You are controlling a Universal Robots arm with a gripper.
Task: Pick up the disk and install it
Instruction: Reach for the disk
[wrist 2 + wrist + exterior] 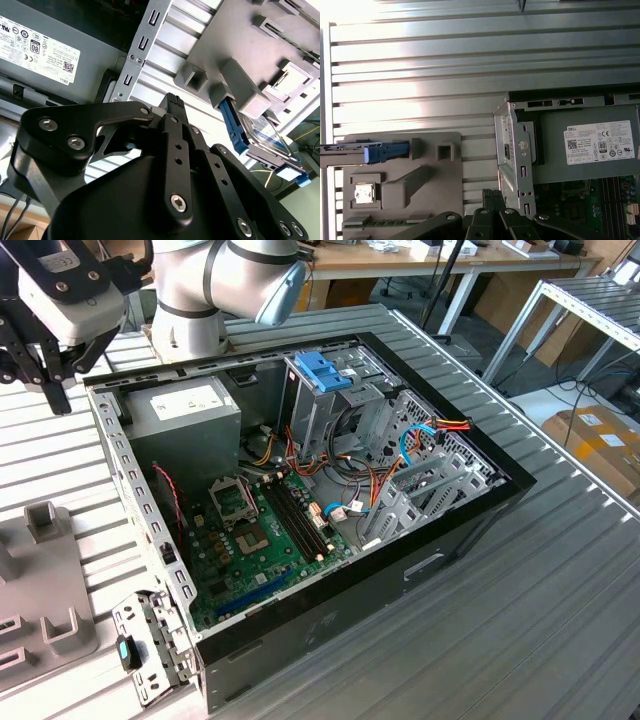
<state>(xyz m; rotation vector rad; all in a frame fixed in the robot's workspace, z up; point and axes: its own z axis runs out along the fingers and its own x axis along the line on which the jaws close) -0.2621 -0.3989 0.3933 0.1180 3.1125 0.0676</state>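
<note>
The disk (355, 154) stood on edge in the grey fixture (445, 175), well apart from the gripper (491, 194), whose fingers were clenched together on nothing, nearer the computer case (520, 150).

I see a ribbed silver desk (560, 570), a green circuit board (262, 540), a blue handle (322, 370), a grey box (185, 418) with a white sticker, the silver disk (267, 140) with blue rails, and my black hand (173, 100).

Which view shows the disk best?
The second wrist view: the disk shows its silver face and a blue side rail, partly behind the grey holder. The first wrist view catches its thin edge and the rail.
</note>
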